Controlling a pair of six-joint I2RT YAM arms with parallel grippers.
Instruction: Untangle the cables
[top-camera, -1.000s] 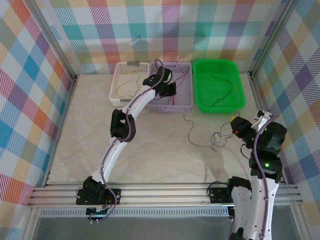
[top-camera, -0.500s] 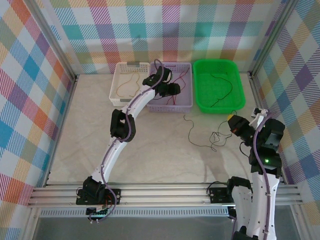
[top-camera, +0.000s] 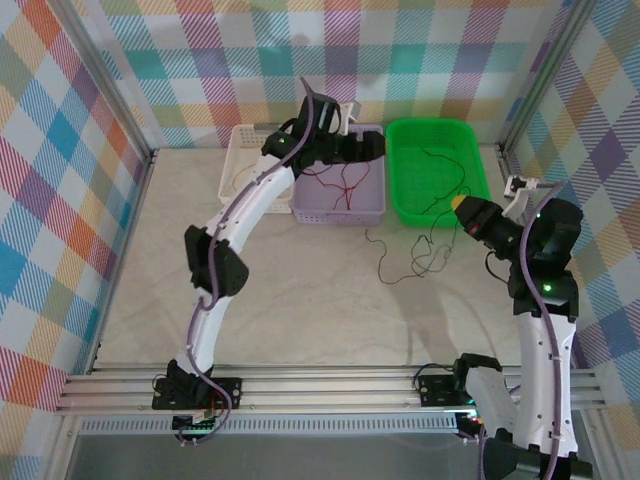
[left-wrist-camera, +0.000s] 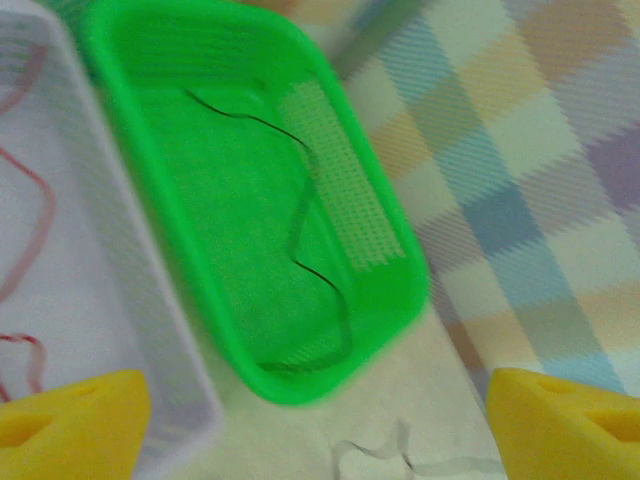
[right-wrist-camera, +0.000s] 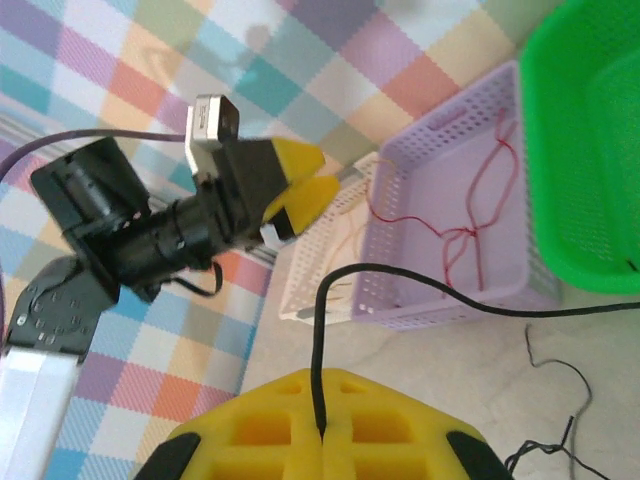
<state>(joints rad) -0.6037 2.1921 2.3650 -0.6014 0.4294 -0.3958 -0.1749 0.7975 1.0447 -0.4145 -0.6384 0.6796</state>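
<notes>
Aloft, right hand (top-camera: 460, 205) pinching black cable (right-wrist-camera: 317, 350), beside green basket (top-camera: 430, 219) rim

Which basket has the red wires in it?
The lilac basket in the middle holds the red wires; the green basket holds a black wire.

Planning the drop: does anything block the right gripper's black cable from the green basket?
Nothing visible does. The right gripper, shut on the black cable, hangs beside the green basket's near rim.
</notes>
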